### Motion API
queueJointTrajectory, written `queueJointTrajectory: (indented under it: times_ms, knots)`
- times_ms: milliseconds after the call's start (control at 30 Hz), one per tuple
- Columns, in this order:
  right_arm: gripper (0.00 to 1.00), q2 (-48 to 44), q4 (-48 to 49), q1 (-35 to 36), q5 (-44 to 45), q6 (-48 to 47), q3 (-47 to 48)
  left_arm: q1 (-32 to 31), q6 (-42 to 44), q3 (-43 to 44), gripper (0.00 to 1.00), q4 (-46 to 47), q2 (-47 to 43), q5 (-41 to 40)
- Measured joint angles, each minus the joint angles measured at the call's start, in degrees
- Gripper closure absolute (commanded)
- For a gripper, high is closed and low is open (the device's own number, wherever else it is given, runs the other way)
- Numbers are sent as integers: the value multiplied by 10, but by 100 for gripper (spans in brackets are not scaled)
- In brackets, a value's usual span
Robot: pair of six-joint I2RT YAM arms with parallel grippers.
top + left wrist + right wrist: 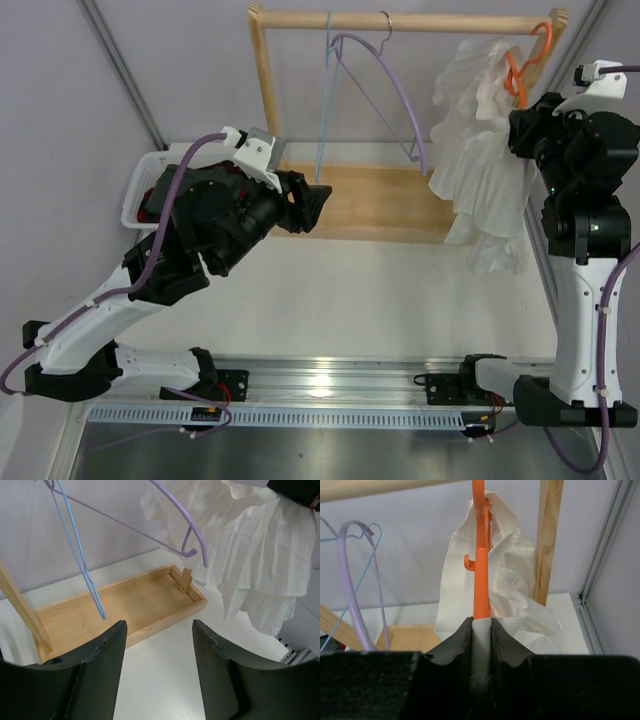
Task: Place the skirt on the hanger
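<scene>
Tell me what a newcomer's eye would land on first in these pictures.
The white skirt billows at the rack's right end, draped over an orange hanger that the right gripper clamps together with a fold of fabric. To its left, a lilac hanger and a pale blue wire hanger hang bare from the wooden rail. The left gripper hovers open, holding nothing.

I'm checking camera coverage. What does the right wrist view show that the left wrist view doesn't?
Only right wrist: the orange hanger, gripped with white fabric by the right end effector. Only left wrist: the open, empty left end effector and the skirt's hanging lower tiers. Both: the skirt, lilac hanger, blue wire hanger and wooden tray.
</scene>
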Motion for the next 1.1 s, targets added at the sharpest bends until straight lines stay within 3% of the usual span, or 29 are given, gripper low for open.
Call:
queueJointTrajectory:
  times_ms: [200, 500, 1100]
  knots:
    - [100, 45, 31, -55, -61, 5, 35, 0, 2, -3, 40, -2, -8, 3]
    - [100, 108, 42, -70, -105, 18, 89, 0, 13, -3, 40, -2, -8, 3]
    - [100, 132, 88, -70, -116, 24, 39, 0, 15, -10, 40, -2, -8, 3]
